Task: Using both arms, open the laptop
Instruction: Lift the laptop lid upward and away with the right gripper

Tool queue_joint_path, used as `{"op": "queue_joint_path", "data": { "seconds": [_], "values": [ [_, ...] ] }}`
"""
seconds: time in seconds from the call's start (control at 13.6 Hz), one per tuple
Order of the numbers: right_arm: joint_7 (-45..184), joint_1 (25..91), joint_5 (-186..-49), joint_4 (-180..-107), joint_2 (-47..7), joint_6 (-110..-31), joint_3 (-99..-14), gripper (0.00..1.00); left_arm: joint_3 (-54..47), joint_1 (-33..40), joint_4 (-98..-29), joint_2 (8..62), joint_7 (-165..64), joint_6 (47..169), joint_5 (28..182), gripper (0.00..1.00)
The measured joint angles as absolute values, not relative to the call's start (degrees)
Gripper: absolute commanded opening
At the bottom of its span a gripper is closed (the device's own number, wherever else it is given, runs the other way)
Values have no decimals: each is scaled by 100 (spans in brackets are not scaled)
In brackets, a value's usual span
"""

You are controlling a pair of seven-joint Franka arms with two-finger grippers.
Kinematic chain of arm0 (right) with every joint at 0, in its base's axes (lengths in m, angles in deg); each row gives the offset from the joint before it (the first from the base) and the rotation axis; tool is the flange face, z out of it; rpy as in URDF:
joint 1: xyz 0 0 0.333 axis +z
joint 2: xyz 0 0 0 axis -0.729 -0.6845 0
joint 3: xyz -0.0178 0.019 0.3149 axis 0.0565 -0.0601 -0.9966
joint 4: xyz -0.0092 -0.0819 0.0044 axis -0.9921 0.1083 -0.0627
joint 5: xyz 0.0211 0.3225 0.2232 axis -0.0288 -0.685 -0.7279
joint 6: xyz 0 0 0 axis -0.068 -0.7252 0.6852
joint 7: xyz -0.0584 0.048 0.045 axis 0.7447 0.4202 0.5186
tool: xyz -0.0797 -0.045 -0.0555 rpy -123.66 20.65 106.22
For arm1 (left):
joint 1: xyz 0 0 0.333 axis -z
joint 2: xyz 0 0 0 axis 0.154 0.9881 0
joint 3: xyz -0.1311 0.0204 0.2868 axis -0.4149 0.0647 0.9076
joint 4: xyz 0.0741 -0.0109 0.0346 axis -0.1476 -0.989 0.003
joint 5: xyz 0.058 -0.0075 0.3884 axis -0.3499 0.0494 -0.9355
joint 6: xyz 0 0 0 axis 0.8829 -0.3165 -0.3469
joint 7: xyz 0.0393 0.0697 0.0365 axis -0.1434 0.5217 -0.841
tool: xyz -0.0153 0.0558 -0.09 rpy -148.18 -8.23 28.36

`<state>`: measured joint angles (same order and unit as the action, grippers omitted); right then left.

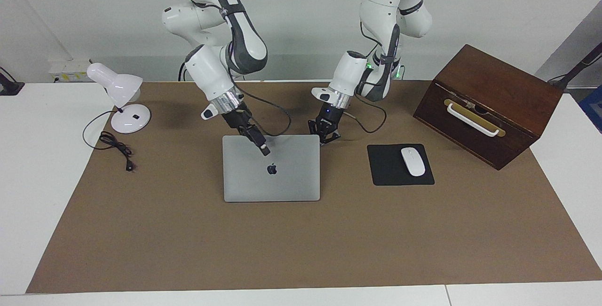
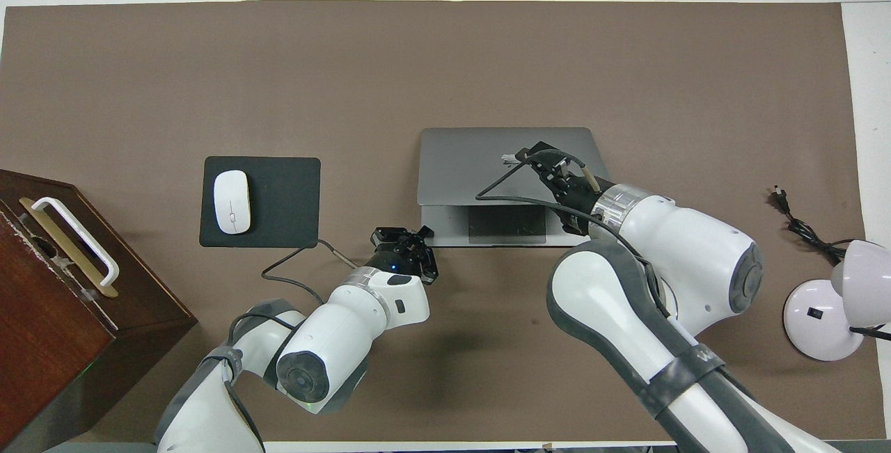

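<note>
Lifting laptop [image 1: 277, 181] lid: right gripper [image 1: 266, 151], fingers unclear; left gripper [image 1: 324, 139] closed beside corner.

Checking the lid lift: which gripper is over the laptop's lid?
The right gripper, over the laptop's partly raised lid; the left gripper sits beside its corner.

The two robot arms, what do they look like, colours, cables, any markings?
Both arms are glossy white with rounded joints and dark grey panels. Each has a silver wrist ring, a loose black cable looping beside the wrist, and a small black two-finger gripper: the left gripper and the right gripper. A green light glows on the left arm.
</note>
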<state>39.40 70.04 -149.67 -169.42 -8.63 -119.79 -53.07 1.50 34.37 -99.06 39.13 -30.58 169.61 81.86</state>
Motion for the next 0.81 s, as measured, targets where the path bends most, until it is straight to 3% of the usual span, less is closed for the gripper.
{"op": "queue_joint_path", "data": {
  "seconds": [0.81],
  "values": [
    [5325, 6684, -14956, -15437, -1709, -12286, -5229, 100, 153, 3437, -9906, 3916, -3051, 16968, 8174, 0]
  ]
}}
